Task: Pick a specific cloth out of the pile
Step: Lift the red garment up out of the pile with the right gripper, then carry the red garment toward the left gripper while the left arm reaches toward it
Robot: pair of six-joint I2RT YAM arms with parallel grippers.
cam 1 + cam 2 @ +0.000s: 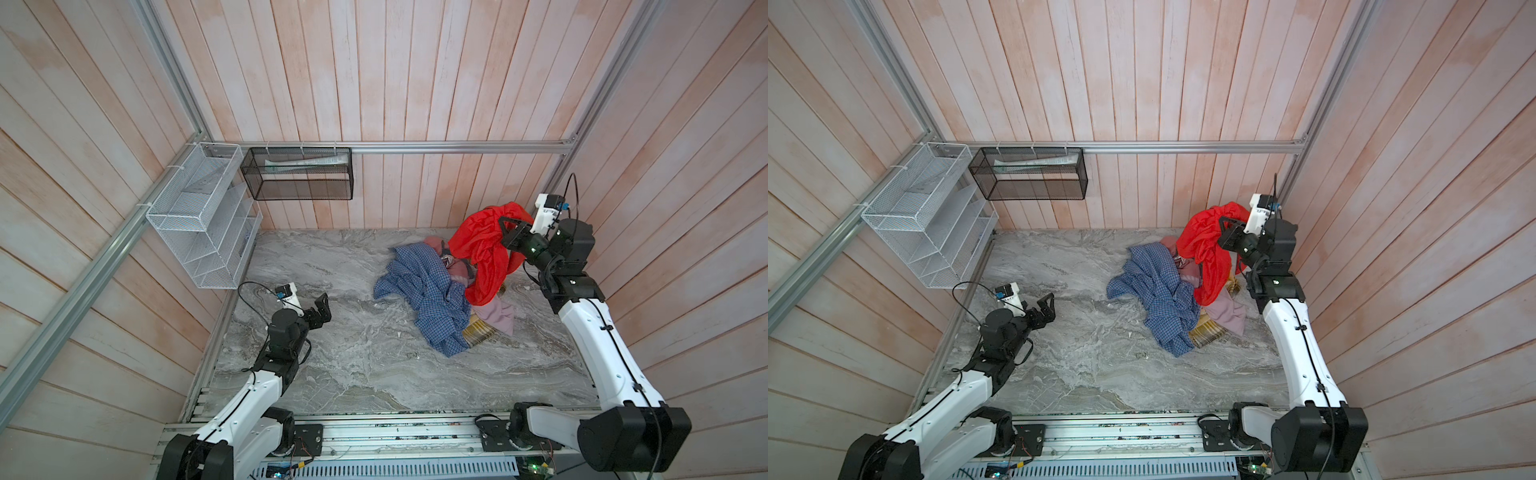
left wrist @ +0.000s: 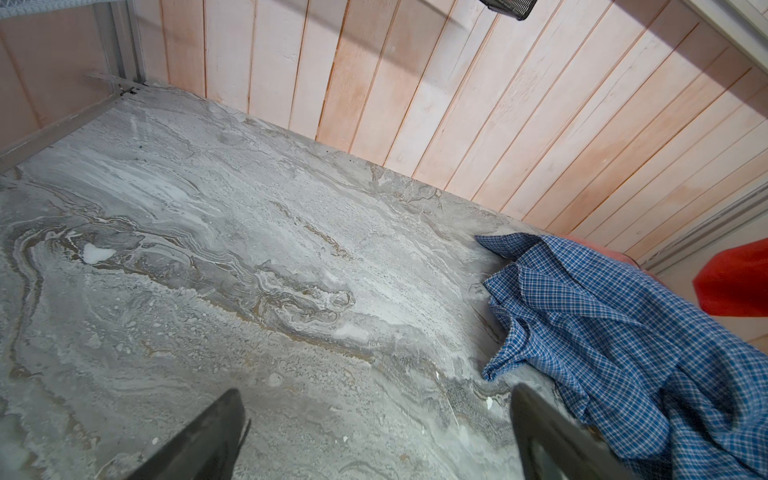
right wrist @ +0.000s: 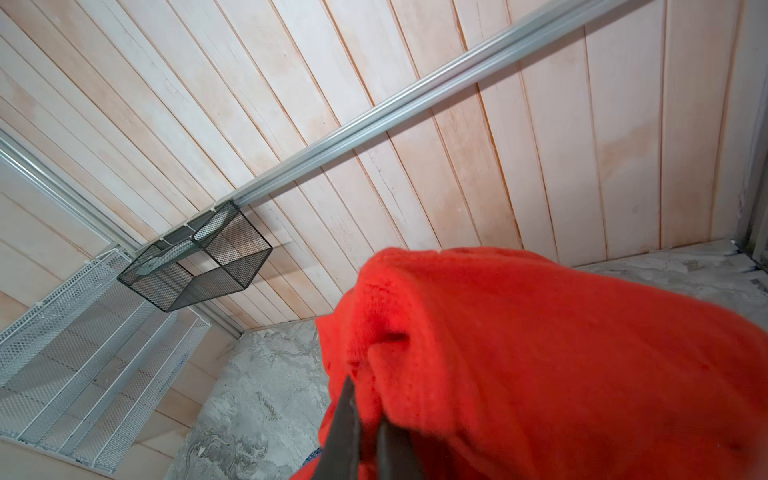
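right gripper (image 1: 506, 227) — clamped on the cloth (image 1: 478, 249), right of frame, over the pile (image 1: 428, 291) | left gripper (image 1: 323, 306) — jaws wide apart, lower left

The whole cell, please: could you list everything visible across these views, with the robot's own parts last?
red cloth: one, bright red-orange, raised, hanging over the back right of the pile
blue checked shirt: one, blue and white, pile's left
salmon-pink piece: one, pink, pile's back
mauve piece: one, dusty mauve, pile's front right
yellow plaid piece: one, yellow-brown, pile's front
white mesh rack: one, white, left wall
black mesh basket: one, black, back-wall rail
table: one, grey marble
left gripper: one, black, open, over bare table
right gripper: one, black, shut on the red cloth
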